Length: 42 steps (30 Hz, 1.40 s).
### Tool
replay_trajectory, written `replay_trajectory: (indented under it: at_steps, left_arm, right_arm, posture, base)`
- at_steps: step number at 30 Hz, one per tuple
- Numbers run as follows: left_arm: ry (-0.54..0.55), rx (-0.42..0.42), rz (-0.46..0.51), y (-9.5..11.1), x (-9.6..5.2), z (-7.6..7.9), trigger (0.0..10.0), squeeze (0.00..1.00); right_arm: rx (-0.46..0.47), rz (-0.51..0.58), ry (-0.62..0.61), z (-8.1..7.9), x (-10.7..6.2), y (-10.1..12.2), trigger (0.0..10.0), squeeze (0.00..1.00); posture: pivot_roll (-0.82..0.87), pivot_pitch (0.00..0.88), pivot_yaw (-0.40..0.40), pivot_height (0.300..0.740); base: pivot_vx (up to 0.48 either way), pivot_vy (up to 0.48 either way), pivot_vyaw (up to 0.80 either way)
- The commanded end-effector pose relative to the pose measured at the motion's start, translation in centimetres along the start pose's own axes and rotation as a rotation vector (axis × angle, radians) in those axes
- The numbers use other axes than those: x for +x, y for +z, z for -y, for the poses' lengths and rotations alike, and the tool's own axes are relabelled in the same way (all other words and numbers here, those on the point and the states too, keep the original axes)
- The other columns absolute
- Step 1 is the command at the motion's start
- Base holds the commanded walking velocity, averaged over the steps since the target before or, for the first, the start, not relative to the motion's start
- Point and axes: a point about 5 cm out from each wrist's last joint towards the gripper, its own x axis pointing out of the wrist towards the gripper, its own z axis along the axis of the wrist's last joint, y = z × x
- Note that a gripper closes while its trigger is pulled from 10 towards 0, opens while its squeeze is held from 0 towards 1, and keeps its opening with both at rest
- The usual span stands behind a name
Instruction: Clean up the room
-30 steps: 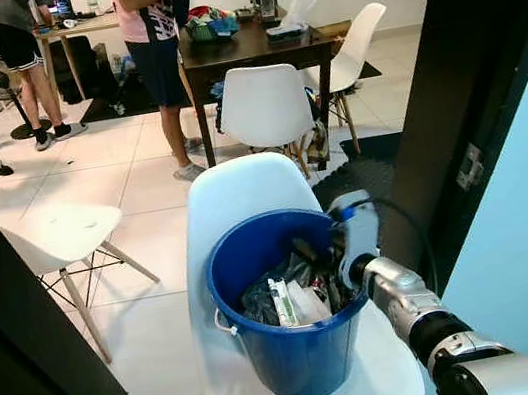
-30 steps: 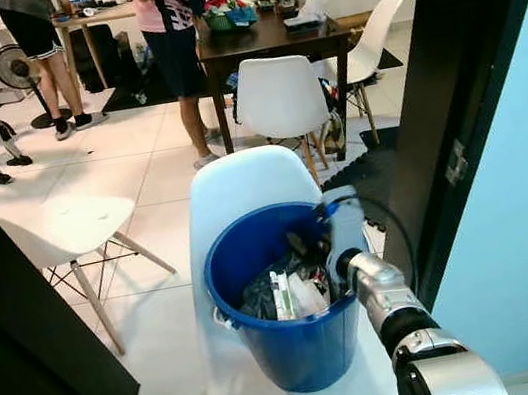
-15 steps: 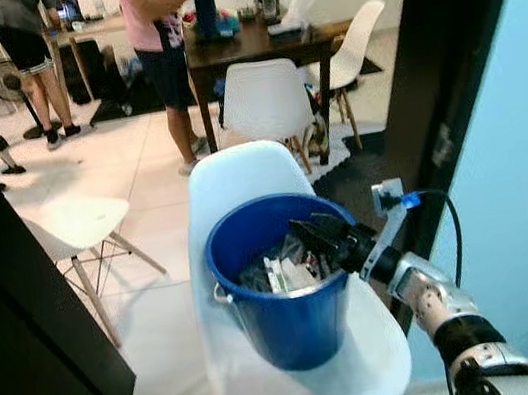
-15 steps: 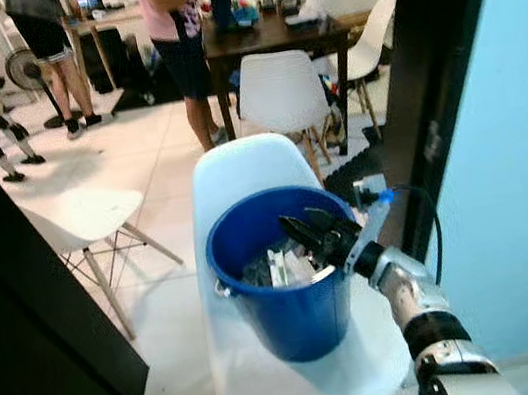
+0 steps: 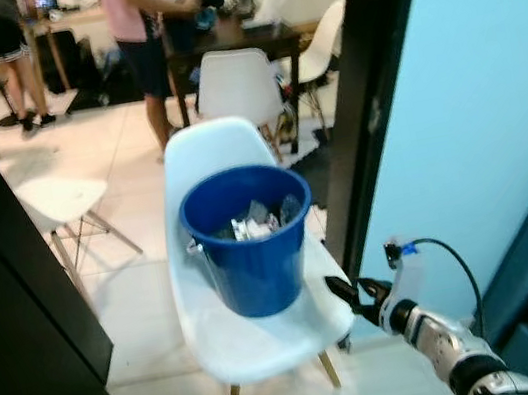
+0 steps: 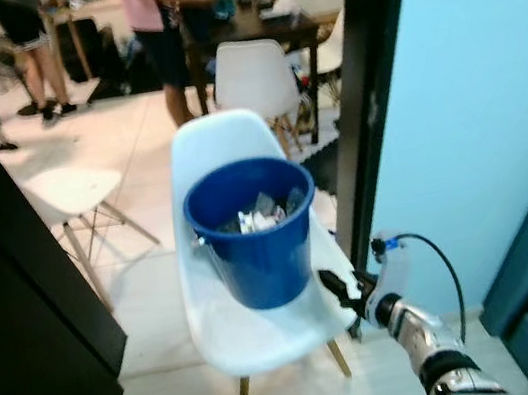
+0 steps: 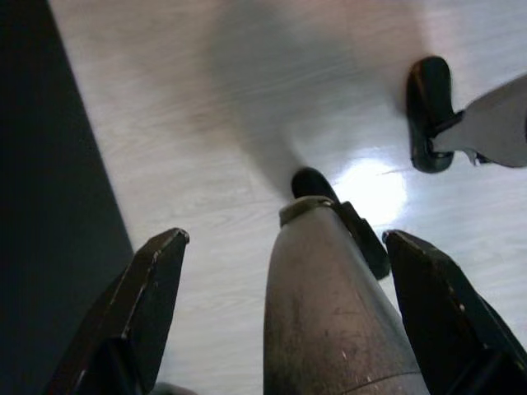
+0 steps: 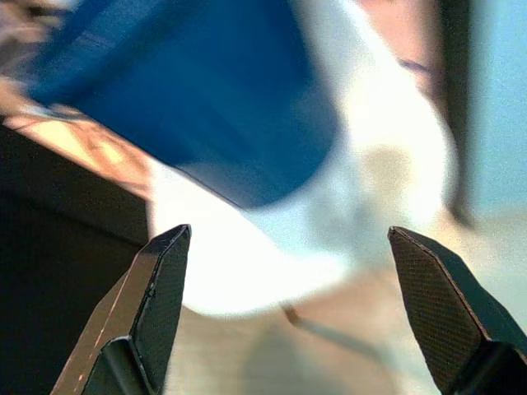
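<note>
Left eye view: we see our right gripper (image 5: 347,297), fingers spread and empty, withdrawn from the trash-filled blue bucket (image 5: 249,240); drop looks done.

A: Both head views are bright but soft all over, smeared by motion; the white tiled floor (image 5: 121,130) at the upper left washes out pale.

B: The right wrist picture is worse: the blue bucket (image 8: 206,90) streaks across its top. The left wrist view is sharper, with one glare spot (image 7: 370,185) on the pale floor and a soft shadow above.
</note>
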Motion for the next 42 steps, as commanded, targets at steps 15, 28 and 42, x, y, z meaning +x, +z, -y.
replay_trajectory:
  at_steps: [15, 28, 42]
  left_arm:
    - [-0.019, 0.016, 0.015, 0.3, 0.0, 0.1, 10.0, 0.00]
    - [-0.030, 0.001, 0.028, 0.4, 0.0, 0.2, 10.0, 0.00]
    - [-0.023, -0.003, 0.039, 0.6, 0.0, 0.3, 10.0, 0.00]
  right_arm:
    - [0.144, -0.211, -0.378, 5.0, -5.3, -8.7, 10.0, 0.00]
    - [0.008, -0.507, -0.569, 6.5, -10.2, -14.9, 10.0, 0.00]
    - [-0.140, -0.537, -0.504, 5.7, -8.8, -14.1, 10.0, 0.00]
  posture:
    - [-0.07, 0.000, -0.041, 0.740]
    - [-0.06, 0.000, -0.042, 0.740]
    - [-0.06, 0.000, -0.051, 0.740]
  base:
    - [0.000, 0.000, -0.68]
    - [0.000, 0.000, -0.69]
    - [0.000, 0.000, -0.69]
